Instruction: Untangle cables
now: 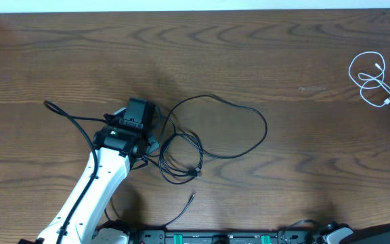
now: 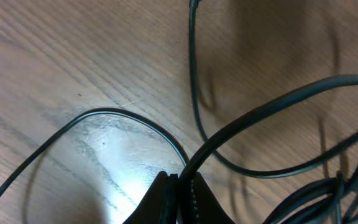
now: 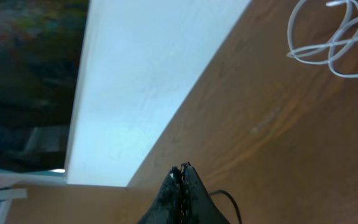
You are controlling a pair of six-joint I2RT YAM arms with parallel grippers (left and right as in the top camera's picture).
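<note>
Thin black cables [image 1: 265,129] sprawl in overlapping, tangled loops left of centre; a short white cable [image 1: 372,81] lies loosely coiled, well apart, far right.

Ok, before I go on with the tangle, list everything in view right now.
black cables: count unclear, black, tangled loops left of the table's centre
white cable: one, white, loosely looped at far right, apart from the black ones
table: one, brown wood, under everything
base rail: one, black with green parts, near edge
left arm: one, white, reaching to the tangle
left jaws: one pair, black, shut on a black cable
right jaws: one pair, black, shut, nothing seen between them
</note>
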